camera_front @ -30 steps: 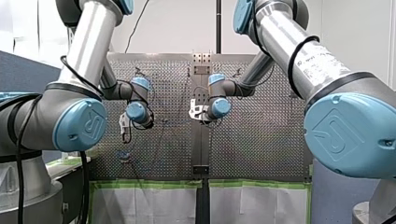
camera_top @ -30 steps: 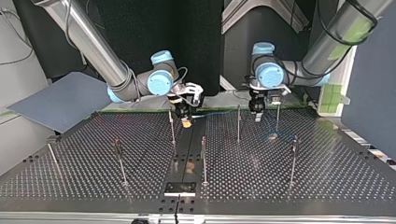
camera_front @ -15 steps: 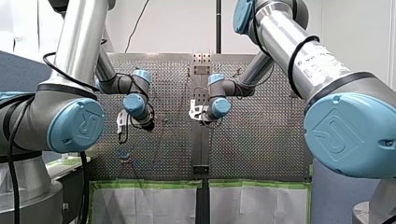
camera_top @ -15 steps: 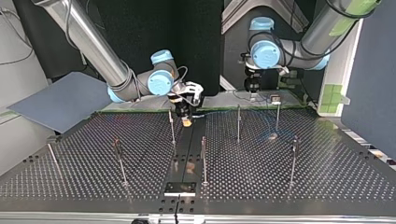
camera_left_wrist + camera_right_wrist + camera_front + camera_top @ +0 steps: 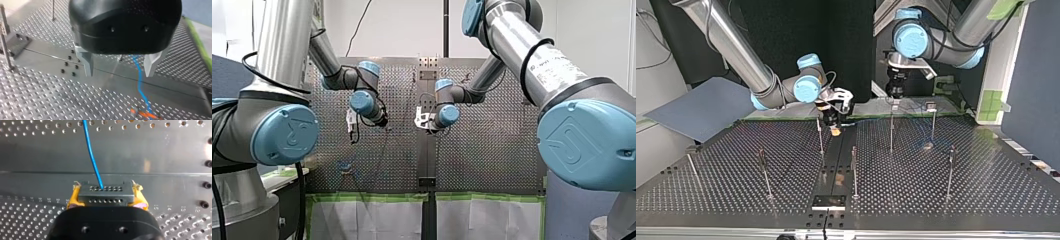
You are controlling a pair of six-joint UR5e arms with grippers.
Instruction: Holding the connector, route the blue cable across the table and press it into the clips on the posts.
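Working over the wide perforated table, dotted with thin upright posts set well apart. Reaching in from both sides: right arm low, near the table's middle strip; left arm held high at the top view's right. Holding nothing in the left gripper, metal fingers spread wide and touching neither table nor blue cable. Clamping the connector in the right gripper, yellow pads tight on either side, just above the middle strip. Trailing from the connector's face toward the left gripper's side, passing underneath those spread fingers: the blue cable, thin and gently curved (seated in any of the clips or not, impossible to tell).

Likely to handle as light and limp: no keeping a shape unaided, prone to sagging and slipping past a clip unless kept taut. Best pinched across its width a little way along from the connector, never at the joint itself, probably fragile there.

Compared with a second ago: left gripper risen from low by the table and shifted toward the top view's left, now just above a post's top; right gripper and connector unmoved.
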